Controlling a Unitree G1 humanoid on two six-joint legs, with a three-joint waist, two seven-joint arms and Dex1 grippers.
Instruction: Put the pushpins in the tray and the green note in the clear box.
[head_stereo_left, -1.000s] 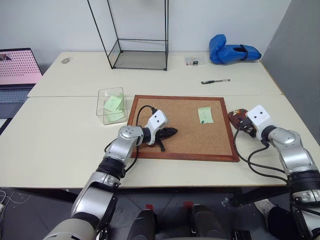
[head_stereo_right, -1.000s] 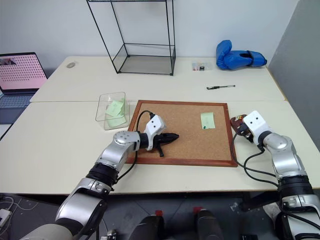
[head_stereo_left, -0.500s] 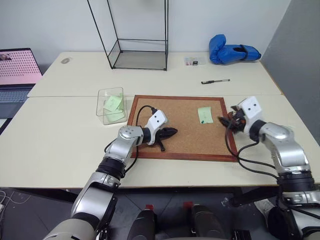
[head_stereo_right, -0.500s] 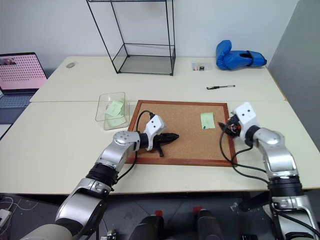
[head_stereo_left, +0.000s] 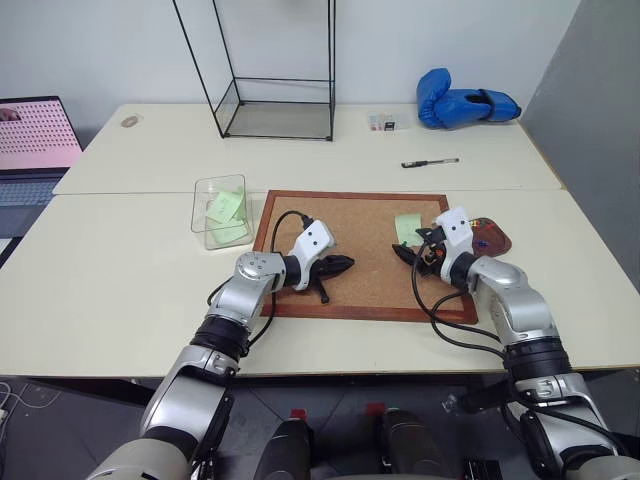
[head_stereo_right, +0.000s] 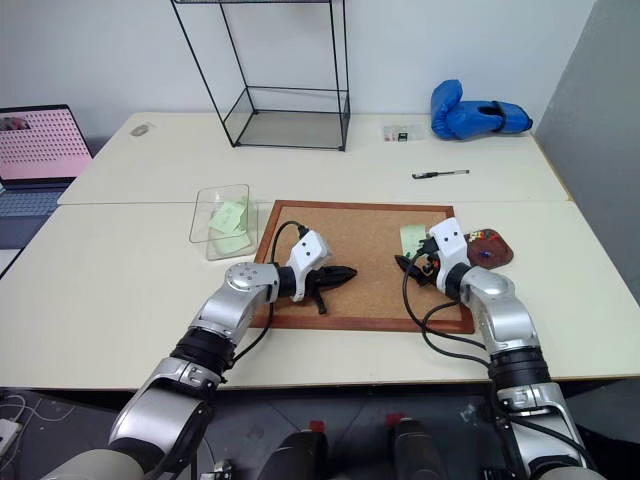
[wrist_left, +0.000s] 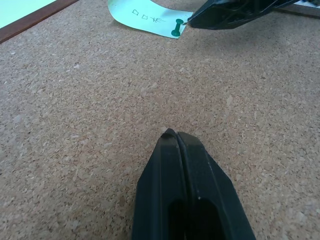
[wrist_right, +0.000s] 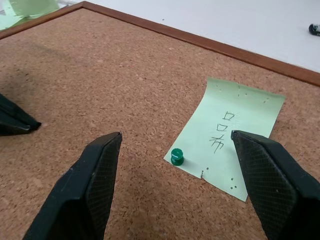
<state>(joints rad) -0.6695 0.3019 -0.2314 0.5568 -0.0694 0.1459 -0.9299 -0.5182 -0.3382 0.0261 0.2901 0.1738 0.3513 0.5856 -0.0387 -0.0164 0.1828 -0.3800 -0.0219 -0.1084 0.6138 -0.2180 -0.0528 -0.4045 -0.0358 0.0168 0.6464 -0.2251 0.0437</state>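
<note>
1. A cork board (head_stereo_left: 365, 255) with a reddish-brown frame lies on the pale table (head_stereo_left: 120, 290).
2. The green note (wrist_right: 227, 135) lies on the board's far right part, held by one green pushpin (wrist_right: 176, 156) at its near edge.
3. The right gripper (head_stereo_left: 412, 252) hovers just beside the note, its fingers (wrist_right: 95, 185) spread wide with the pushpin between them, holding nothing.
4. The left gripper (head_stereo_left: 343, 264) rests low over the middle of the board, fingers (wrist_left: 185, 190) pressed together and empty, well apart from the note.
5. The tray (head_stereo_left: 490, 237) sits just right of the board, beside the right wrist.
6. The clear box (head_stereo_left: 222, 210) stands just left of the board, with pale-green paper already inside.
7. A second pushpin cannot be made out.
</note>
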